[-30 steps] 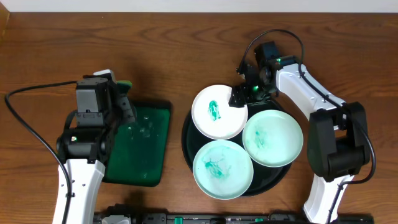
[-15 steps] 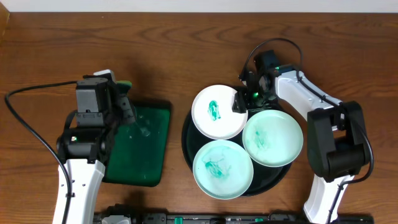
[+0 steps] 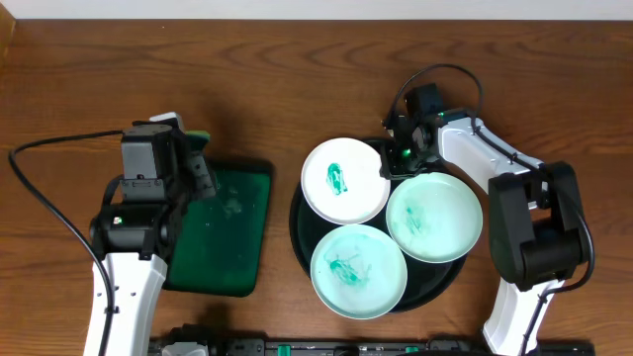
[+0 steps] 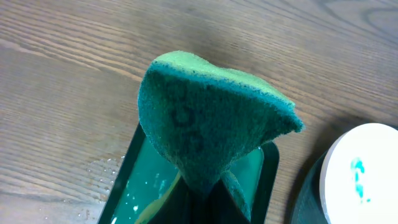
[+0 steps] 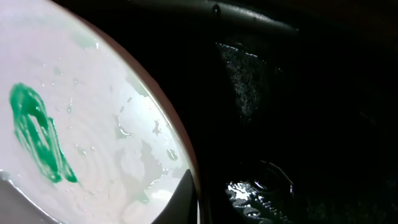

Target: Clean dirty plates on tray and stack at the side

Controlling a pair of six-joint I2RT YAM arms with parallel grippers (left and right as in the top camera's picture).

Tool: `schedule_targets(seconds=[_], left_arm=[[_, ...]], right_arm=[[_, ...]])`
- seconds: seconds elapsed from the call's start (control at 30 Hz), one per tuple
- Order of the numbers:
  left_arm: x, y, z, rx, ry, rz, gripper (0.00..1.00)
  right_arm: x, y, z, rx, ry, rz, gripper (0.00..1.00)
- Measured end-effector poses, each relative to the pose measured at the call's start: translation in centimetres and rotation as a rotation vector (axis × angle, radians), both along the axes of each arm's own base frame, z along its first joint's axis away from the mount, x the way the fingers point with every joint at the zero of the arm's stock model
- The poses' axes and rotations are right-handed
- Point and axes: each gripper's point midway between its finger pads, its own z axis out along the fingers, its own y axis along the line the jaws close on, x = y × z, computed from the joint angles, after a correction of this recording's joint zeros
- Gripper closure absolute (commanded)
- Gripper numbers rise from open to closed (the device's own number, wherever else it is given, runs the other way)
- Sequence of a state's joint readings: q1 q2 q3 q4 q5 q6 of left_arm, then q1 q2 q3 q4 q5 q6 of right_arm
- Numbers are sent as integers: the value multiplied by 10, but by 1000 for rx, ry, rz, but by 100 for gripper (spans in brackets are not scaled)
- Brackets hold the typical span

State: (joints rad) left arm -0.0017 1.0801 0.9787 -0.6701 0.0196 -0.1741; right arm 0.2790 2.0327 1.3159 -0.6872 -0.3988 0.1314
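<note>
Plate shifted at the rim, nothing wiped yet.
Overhead: your right gripper (image 3: 396,160) has come down and closed at the first plate's near edge within the last second, and that plate has slid slightly away, overhanging the black tray (image 3: 295,225); you cannot tell whether the jaws pinch the rim. The second plate (image 3: 435,218) sits just beside the gripper and the third plate (image 3: 359,270) beyond it; all three carry turquoise smears, so I judge cleaning has not begun. Your left gripper (image 3: 195,168) hangs over the green tray (image 3: 223,237), well apart from the plates. Left wrist: it is clenched on the green sponge (image 4: 205,124). Right wrist: wet plate rim close against one finger, tray floor beside. Wood tabletop (image 3: 297,69) beyond both grippers offers stacking room.
</note>
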Motion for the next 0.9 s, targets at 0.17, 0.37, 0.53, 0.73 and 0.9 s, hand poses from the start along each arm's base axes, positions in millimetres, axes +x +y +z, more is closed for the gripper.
schedule_targets(seconds=[0.17, 0.37, 0.53, 0.73, 0.9], left_arm=[[-1, 0, -1, 0, 4, 0, 93], [-2, 0, -2, 0, 10, 0, 93], [-2, 0, -4, 1, 19, -1, 93], [-1, 0, -5, 7, 24, -8, 92], [-1, 0, -5, 9, 25, -11, 93]], right_arm=[[0, 1, 0, 6, 4, -5, 99], [-1, 1, 1, 10, 7, -8, 99], [-1, 2, 1, 10, 8, -8, 99], [-1, 2, 1, 12, 8, -8, 99], [-1, 2, 1, 12, 8, -8, 99]])
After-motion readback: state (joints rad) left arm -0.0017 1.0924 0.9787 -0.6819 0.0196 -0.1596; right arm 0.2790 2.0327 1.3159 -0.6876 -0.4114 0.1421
